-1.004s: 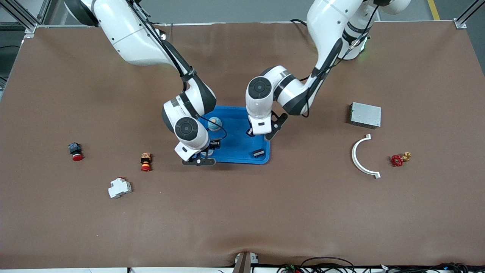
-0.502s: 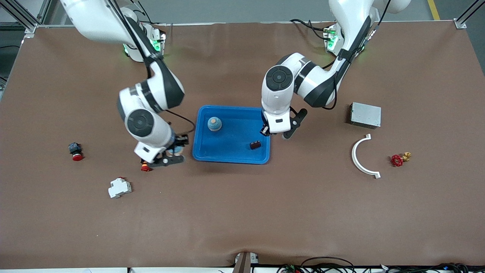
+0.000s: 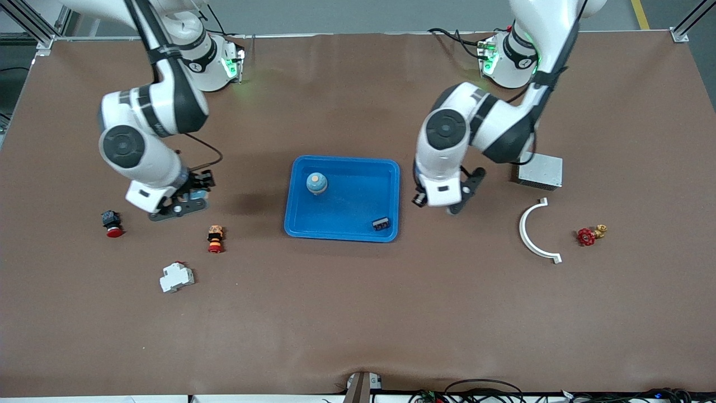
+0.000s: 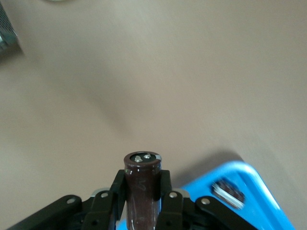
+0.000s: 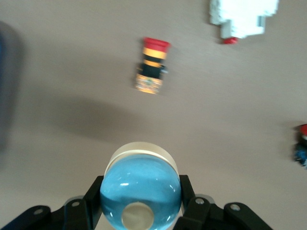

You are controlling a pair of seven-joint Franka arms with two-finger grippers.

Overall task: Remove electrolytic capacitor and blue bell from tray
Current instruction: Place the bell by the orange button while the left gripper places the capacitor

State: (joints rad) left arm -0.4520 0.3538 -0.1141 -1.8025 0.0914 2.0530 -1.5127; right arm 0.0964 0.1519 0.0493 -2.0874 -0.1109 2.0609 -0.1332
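Left tool (image 4: 141,211) clamping electrolytic capacitor (image 4: 142,184), right tool (image 5: 140,211) clamping blue bell (image 5: 140,187); both carried clear of tray (image 3: 342,232) over desk (image 3: 358,313) for set-down.

The blue tray (image 3: 342,224) sits mid-desk (image 3: 358,313), holding a blue bell (image 3: 316,182) and a small dark part (image 3: 381,224) near its corner. The right hand (image 3: 187,197) and left hand (image 3: 428,200) hang over bare desk beside it.
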